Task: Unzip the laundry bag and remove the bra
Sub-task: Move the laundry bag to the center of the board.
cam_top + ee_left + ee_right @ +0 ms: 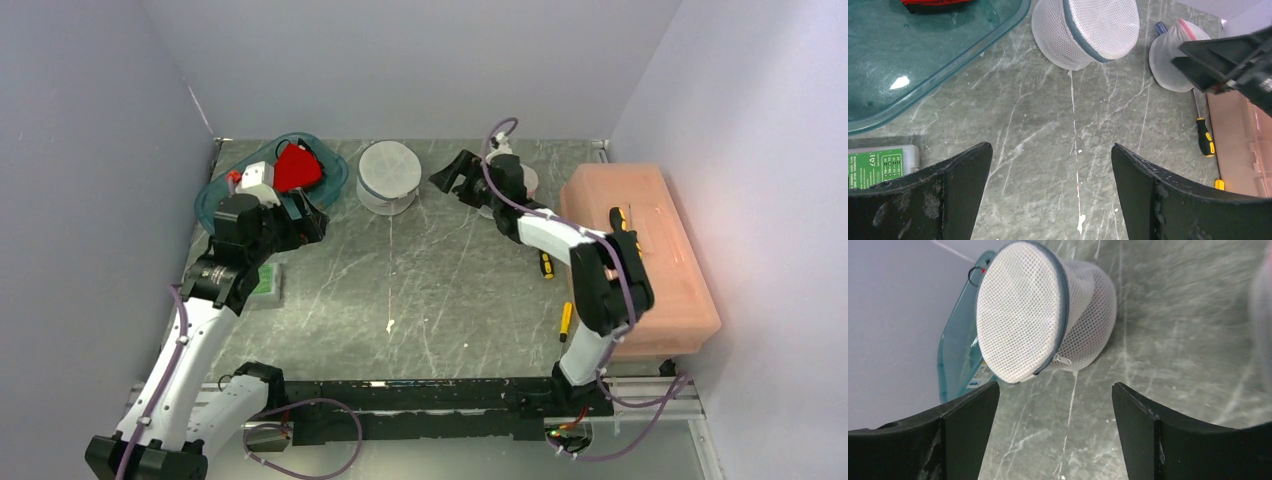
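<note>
White mesh laundry bag (389, 177) sits on the grey marbled worktop (430, 290) at far centre, between the two arms. A grey-blue zip band runs round its round face. The zip pull (1060, 359) hangs at the lower edge of that band in the right wrist view. Along the stretch on view the zip appears closed. What the bag contains cannot be made out through the mesh.

Left fingers (948, 190) are spread wide apart and hold nothing. They hang over bare worktop, near and left of the bag and well apart from it.

Right fingers (963, 425) are likewise spread wide and hold nothing. They point at the bag from its right side, close to it but not touching.

Other items noted:
- A teal glass tray (335, 170) lies at far left, just beside the bag, with a red item (297, 165) lying in it. What that item is cannot be told.
- A small box with a green label (878, 162) lies on the worktop, near to the tray.
- A white zip-seal pouch (1173, 55) lies right of the bag, beneath the right arm.
- A salmon-pink plastic case (650, 260) stands along the right edge.
- Two yellow-and-black screwdrivers (546, 264) lie on the worktop just left of the case.
</note>
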Motion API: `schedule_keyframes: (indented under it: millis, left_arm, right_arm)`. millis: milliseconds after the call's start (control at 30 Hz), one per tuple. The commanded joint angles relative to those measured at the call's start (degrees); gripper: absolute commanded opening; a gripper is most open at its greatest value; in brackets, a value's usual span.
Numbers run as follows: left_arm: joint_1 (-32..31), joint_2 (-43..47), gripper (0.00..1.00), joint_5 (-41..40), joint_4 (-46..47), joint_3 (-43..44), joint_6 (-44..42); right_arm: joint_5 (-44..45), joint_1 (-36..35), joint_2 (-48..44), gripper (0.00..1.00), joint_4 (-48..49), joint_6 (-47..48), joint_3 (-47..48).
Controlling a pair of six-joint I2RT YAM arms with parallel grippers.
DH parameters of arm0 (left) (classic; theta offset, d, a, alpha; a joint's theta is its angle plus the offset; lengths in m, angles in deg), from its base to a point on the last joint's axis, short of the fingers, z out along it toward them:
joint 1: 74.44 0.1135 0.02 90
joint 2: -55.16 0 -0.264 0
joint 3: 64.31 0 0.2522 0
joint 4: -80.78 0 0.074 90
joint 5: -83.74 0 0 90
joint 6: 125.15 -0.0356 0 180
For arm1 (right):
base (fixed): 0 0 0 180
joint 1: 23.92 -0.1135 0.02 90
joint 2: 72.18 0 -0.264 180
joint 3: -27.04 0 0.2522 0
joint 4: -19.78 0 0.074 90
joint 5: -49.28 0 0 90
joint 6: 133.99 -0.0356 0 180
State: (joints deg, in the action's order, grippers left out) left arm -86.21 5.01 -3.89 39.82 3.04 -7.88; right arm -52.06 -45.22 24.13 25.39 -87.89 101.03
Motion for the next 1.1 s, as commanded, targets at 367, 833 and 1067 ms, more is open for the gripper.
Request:
schedule_keyframes:
  millis: [367, 833, 1067]
  left_arm:
    - [-0.36, 0.75, 0.95, 0.59, 1.68, 0.00, -0.04]
    - [-0.32, -0.09, 0.95, -0.51, 1.45, 0.12, 0.06]
    - [-0.36, 0.45, 0.95, -1.30, 1.73, -0.23, 0.45]
  right_arm:
    - [-14.85, -0.23, 22.33, 0.75, 6.97, -6.13, 20.53]
    - [-13.49, -1.16, 23.87, 0.07, 6.83, -6.77, 22.67]
    - [-11.24, -1.57, 14.33, 0.00, 8.39, -6.81, 15.35]
